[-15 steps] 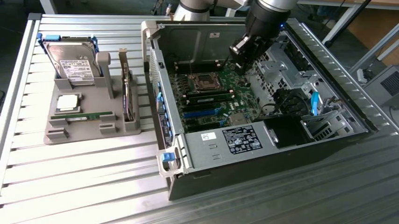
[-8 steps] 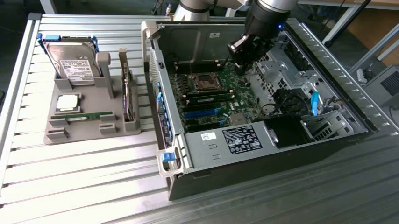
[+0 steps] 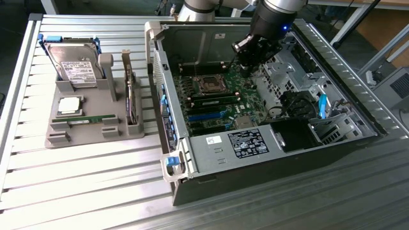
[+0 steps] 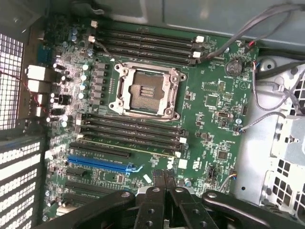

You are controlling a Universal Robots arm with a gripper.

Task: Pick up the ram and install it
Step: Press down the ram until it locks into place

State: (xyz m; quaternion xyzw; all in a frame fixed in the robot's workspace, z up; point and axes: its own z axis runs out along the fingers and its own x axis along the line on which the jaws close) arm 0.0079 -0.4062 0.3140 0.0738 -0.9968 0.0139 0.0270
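Now we look for the ram (image 3: 214, 101) first. We think it is the thin green stick standing on its edge in one of the long black slots (image 4: 133, 131), just beside the square chip socket (image 3: 210, 84) on the motherboard (image 3: 250, 96). In the wrist view we see it from its thin side, as a pale green line (image 4: 128, 145) running along a slot. It looks pushed down and level, but we cannot tell if the clips at its ends have snapped shut. The gripper (image 3: 246, 67) hangs above the board in the upper middle of the exterior view, near the socket and apart from the ram. Its fingers (image 4: 157, 191) are pressed together and hold nothing. All of this sits inside the open computer case (image 3: 211, 158), which lies on its side on the metal table (image 3: 76, 182). Far over on the exterior view's left is a gray holder (image 3: 89, 136). A twin stick (image 3: 89, 118) stands on its long edge in it, with a hard drive (image 3: 73, 64) behind it and an upright card (image 3: 131, 103) beside it. So we think the picking up is done and the ram is in its slot. What we cannot check is whether it is locked in.
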